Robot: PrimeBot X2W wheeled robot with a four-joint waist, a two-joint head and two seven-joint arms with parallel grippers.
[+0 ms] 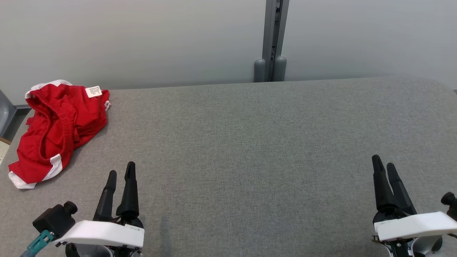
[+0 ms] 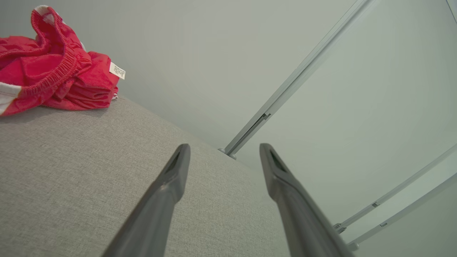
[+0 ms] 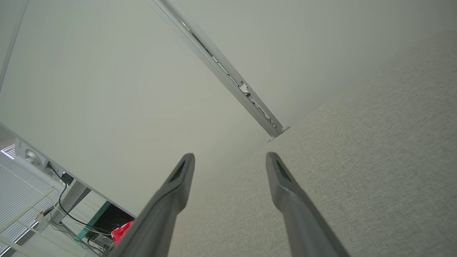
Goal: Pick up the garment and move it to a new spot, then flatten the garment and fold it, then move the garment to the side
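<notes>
left gripper [image 1: 121, 169] released, two long dark fingers spread with nothing between them, low at the near left of the head view, tips pointing away from the robot. left wrist view agrees: jaws wide, bare gap, fingers [image 2: 171, 185] well above the cloth surface, no contact. right gripper [image 1: 383, 161] also released and empty, near right of the head view, well apart from the left one. right wrist view has its fingers [image 3: 285, 192] parted over bare table. both are above a wide grey woven-fabric-covered table [image 1: 250, 142] with a rounded far right corner. crumpled red fabric garment [image 1: 57, 125] with white trim lies bunched at the table's far left corner, reaching the left edge. it is up and left of the left gripper, near it but not touching. elastic waistband visible in the folds. small white rectangular label [image 1: 93, 91] sticks out at the garment's far side. behind the table is a plain pale grey wall [image 1: 142, 35], split by an upright grey metal post [image 1: 273, 35] with two rounded grey caps [image 1: 260, 70] at its base.
</notes>
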